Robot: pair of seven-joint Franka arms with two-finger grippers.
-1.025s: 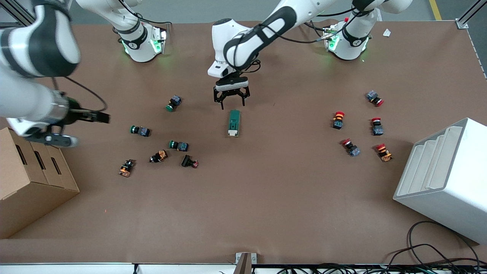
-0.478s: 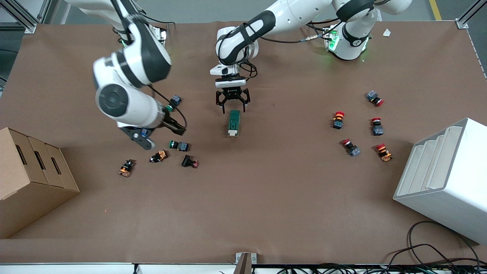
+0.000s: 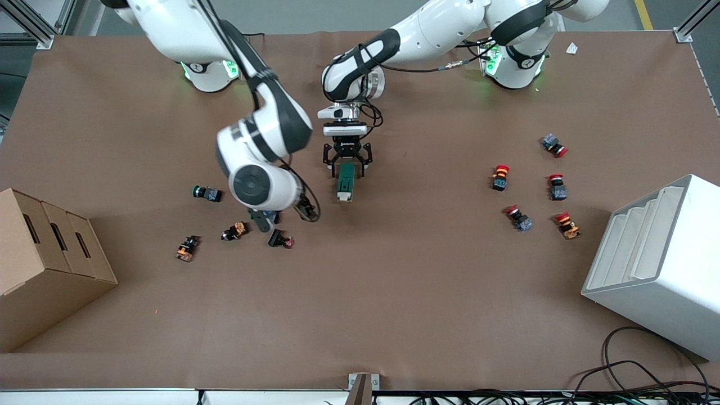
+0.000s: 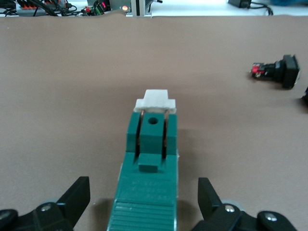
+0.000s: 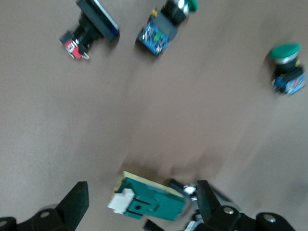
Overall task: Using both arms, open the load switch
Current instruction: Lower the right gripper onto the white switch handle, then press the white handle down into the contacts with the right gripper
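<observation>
Approach step: left hand [image 3: 347, 163] spread wide astride load switch [image 3: 345, 183], gripping nothing; right hand [image 5: 144, 211], fingers apart, empty, nearby. Next: clamp body.

Left claw [image 4: 144, 204] spread, straddling load switch [image 4: 149, 166].

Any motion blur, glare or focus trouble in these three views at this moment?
Front view: evenly lit, sharp across the table, soft shadows under the arms, green glow at both bases. Left wrist view: the load switch between the open left gripper fingers is crisp; bright washed-out strip along the table's edge. Right wrist view: smeared by motion, the push buttons streaked; the right gripper frames the switch.
</observation>
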